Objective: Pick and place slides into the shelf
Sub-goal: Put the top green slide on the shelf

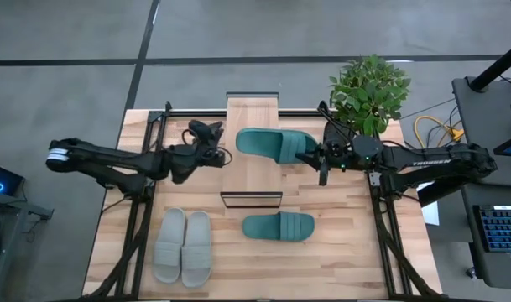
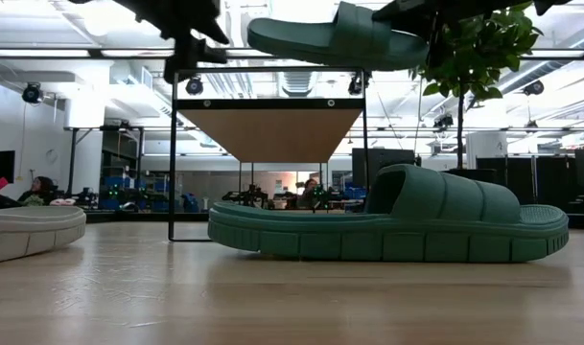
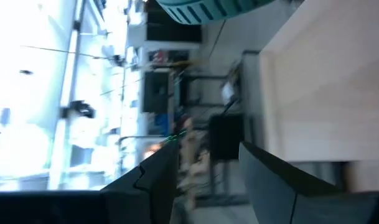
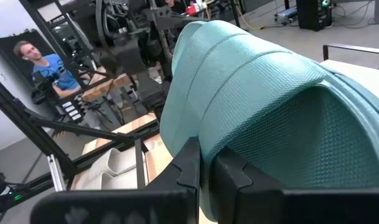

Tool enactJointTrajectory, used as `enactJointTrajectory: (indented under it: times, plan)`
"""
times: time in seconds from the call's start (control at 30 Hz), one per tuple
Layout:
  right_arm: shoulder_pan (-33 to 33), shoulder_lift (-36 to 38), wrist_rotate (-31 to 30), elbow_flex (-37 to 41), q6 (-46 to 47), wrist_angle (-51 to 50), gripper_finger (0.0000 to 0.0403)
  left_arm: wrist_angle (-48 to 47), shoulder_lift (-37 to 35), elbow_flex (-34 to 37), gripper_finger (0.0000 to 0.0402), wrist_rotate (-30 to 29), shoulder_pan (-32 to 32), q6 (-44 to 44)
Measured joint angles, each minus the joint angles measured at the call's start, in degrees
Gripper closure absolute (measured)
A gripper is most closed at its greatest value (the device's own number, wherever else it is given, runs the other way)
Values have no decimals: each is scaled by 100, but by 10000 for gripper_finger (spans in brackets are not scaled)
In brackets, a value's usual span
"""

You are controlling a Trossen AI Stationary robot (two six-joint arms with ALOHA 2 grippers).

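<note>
Slippage is the main worry here. The right gripper (image 1: 320, 156) has its fingers clamped on the strap edge of one teal slide (image 1: 276, 144), holding it in the air over the shelf (image 1: 252, 117), with the toe end reaching out past the plank's right side. In the right wrist view the fingers pinch only a thin fold of the ribbed strap (image 4: 251, 81), so the long sole hangs off to one side of the grip. That weight could twist the slide in the fingers, and it might then land tilted or half off the narrow plank. If it is let go from this height, I judge it could bounce or slide off the edge onto the table (image 1: 347, 252).

The left gripper (image 1: 211, 132) waits just beside the shelf's left edge, its fingers apart and holding nothing. It sits close enough that a slide pushed across the plank could bump it.

The other teal slide (image 1: 278, 226) lies flat on the table, in front of the shelf. The grey pair (image 1: 183, 246) rests side by side near the left front of the table. A potted plant (image 1: 369, 91) stands close behind the right arm, and a wide swing might brush its leaves.
</note>
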State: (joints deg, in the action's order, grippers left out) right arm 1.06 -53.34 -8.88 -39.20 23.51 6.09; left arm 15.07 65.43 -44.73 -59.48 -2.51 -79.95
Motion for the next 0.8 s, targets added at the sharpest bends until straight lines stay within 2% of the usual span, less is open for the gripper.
enactJointTrajectory:
  times: [0.2, 0.4, 0.5, 0.6, 0.8]
  plan:
    - [-2, 6, -14, 2, -29, -24, 391, 1120, 675, 0, 246, -119, -22, -1446]
    - [-2, 30, -16, 6, -81, -197, 391, 1426, 826, 4, 246, 66, -22, -1272]
    - [-2, 70, -16, 9, -129, -241, 391, 1420, 545, 17, 246, 351, 9, -495]
    - [-2, 90, -22, 9, -305, -286, 391, 1152, 36, 7, 246, 896, 34, 740]
    - [-2, 127, -94, 9, -838, -237, 391, -705, -1186, -45, 246, 2446, 268, 3955]
